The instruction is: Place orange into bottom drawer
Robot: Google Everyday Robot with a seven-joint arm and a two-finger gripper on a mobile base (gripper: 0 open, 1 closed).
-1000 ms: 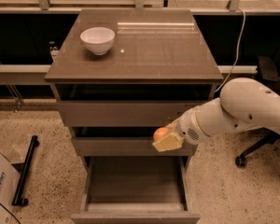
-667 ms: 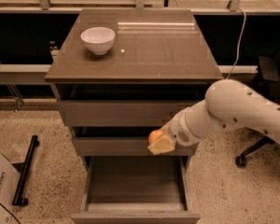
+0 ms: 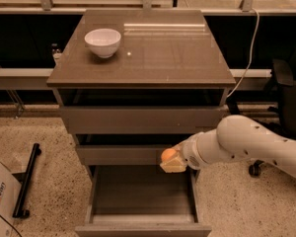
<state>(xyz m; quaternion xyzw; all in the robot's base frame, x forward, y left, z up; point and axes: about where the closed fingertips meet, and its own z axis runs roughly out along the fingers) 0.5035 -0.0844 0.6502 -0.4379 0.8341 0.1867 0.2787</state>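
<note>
The orange (image 3: 168, 155) is a small round fruit held in my gripper (image 3: 171, 161), whose pale fingers close around it. The gripper hangs in front of the middle drawer's front, just above the back right part of the bottom drawer (image 3: 143, 221). The bottom drawer is pulled out, showing its wide grey tray with nothing in it. My white arm (image 3: 246, 142) reaches in from the right.
A white bowl (image 3: 103, 42) stands on the cabinet top (image 3: 158, 58) at the back left. Two shallower drawers above are slightly ajar. A cardboard box (image 3: 0, 196) and a black stand (image 3: 27, 181) lie on the floor left. An office chair (image 3: 286, 93) stands right.
My gripper with the orange has moved down, staying on the right side of the drawer fronts. The drawer and bowl have not moved.
</note>
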